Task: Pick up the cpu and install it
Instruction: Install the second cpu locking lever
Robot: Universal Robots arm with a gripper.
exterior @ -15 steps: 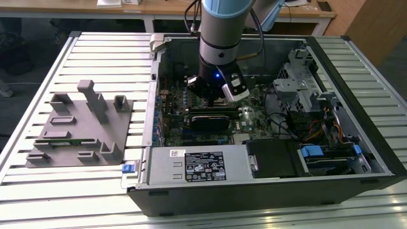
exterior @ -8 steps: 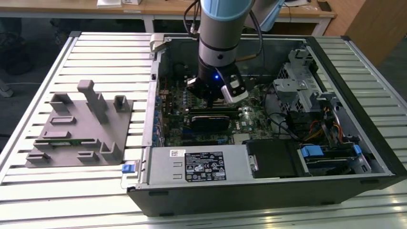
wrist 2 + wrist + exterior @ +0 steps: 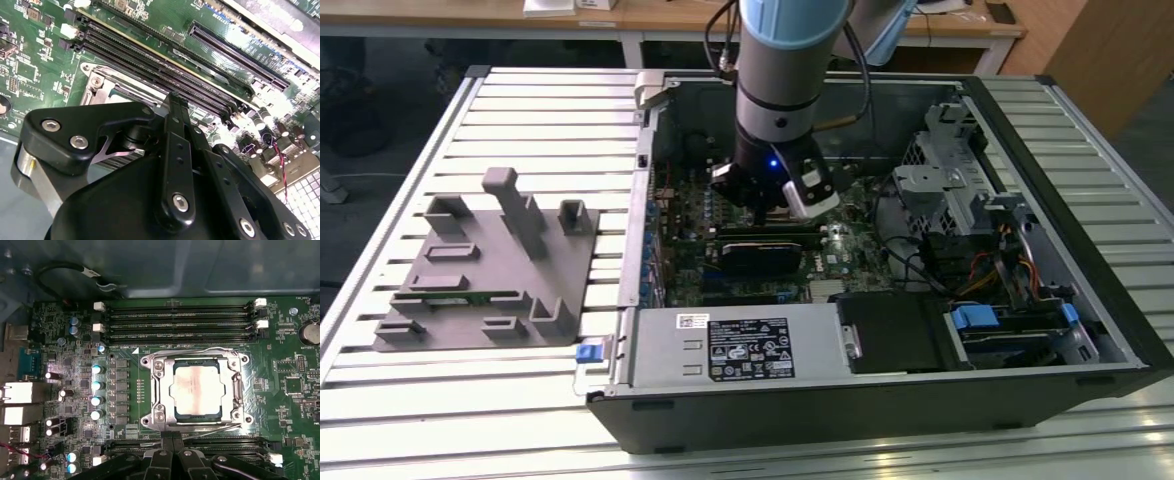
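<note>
My hand hung inside the open computer case, low over the green motherboard. In both wrist views its black fingers stood pressed together with nothing between them, at the edge of the socket frame nearest the hand. The cpu lay flat in that metal-framed socket, silver-grey top upward, level within the frame and apart from my fingers. Black memory slots ran along the far side of the socket. A grey fixture tray rested on the slatted tabletop, just beside the case on the exterior view's left, near the tabletop's edge.
</note>
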